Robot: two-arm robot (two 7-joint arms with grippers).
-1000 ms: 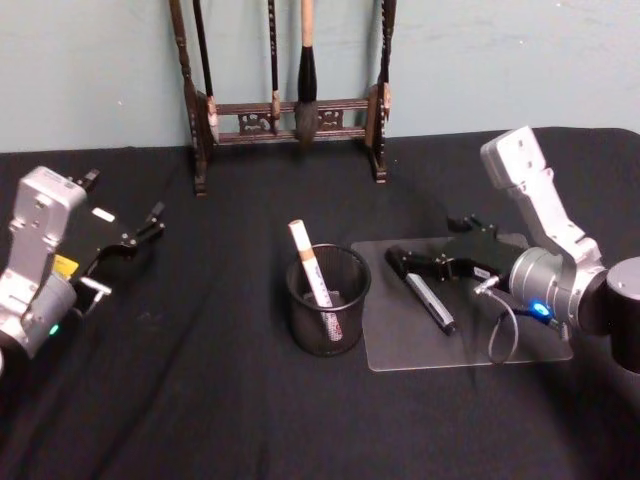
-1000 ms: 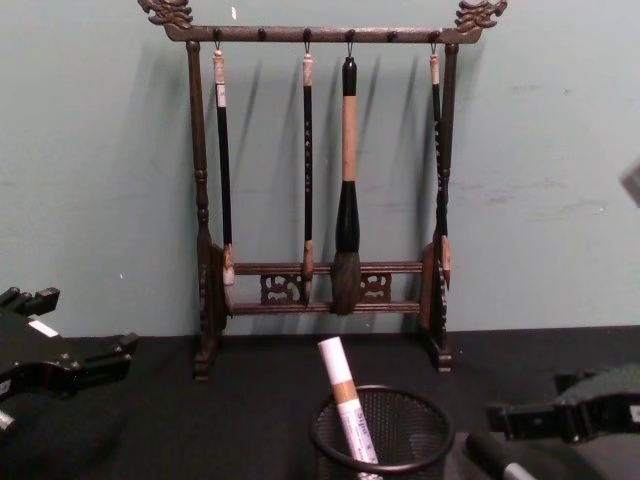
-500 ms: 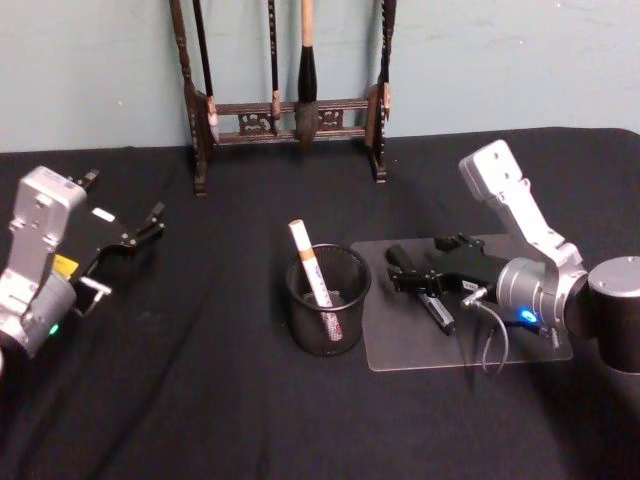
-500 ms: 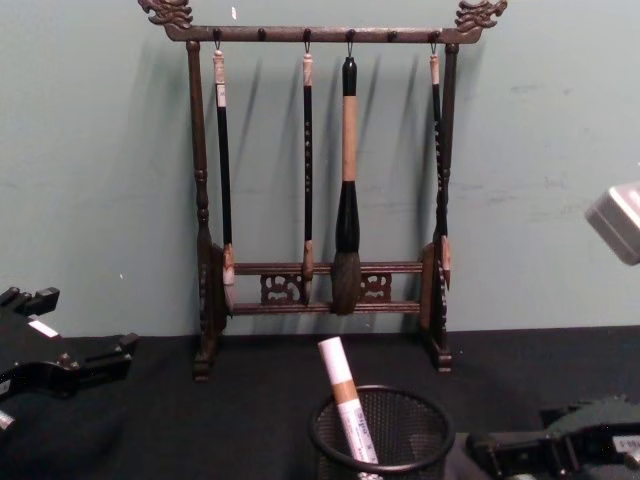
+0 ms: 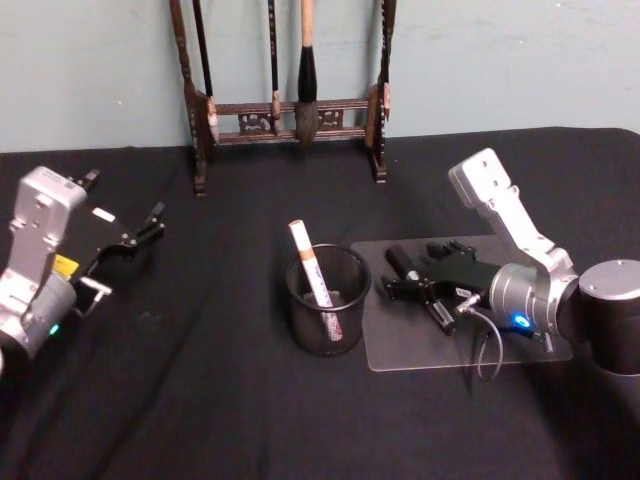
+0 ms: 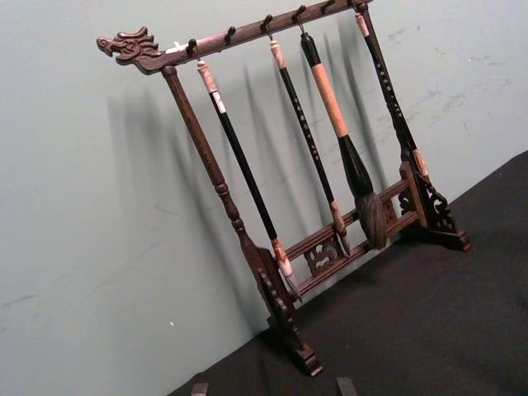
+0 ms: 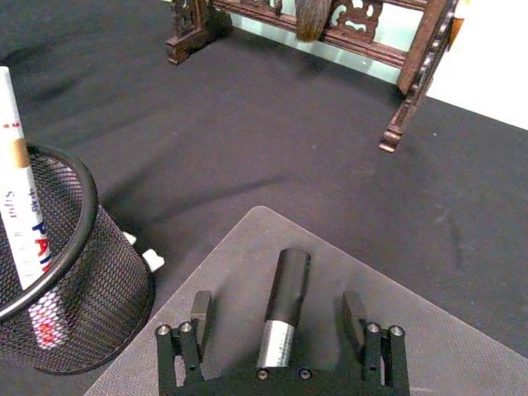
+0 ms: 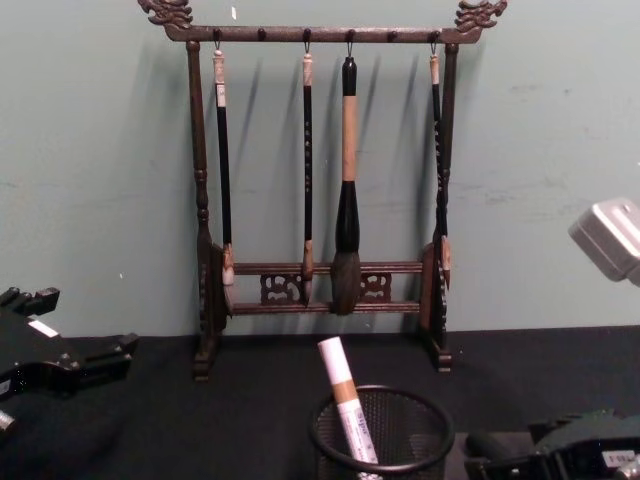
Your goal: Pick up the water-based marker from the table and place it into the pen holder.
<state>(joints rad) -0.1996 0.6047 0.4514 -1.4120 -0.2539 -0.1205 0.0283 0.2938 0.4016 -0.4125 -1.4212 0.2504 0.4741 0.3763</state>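
**Right gripper straddling the marker, no grip yet**

Right gripper (image 7: 278, 307) sits low over the clear mat (image 5: 400, 345) on the right half of the table (image 5: 200, 400). Jaws are spread, one finger on each side of the marker (image 5: 402, 263), and I see no contact. The marker lies flat on the mat's left part, black cap toward the far side, silver barrel running back under the palm. Nothing is grasped.

Pen holder (image 5: 328, 305) stands upright near the table's centre, just off the mat's left edge. A white marker (image 5: 308, 262) with an orange band leans in it.

Left gripper (image 6: 271, 386) is parked by the table's left edge, fingers apart, empty.

Brush rack (image 5: 290, 110) stands along the far edge, well apart from the work.

Risks, my read:
- The barrel is round and the mat smooth. If one finger lands first, the marker rolls or skids out of the jaws.
- The grip looks set near the cap/barrel joint, so an off-centre hold could let the marker swing on lift.
- The fingers ride low and could catch the mat and drag it.
- At the drop, the tip may hit the rim or the leaning white marker, and the light mesh cup could tip.
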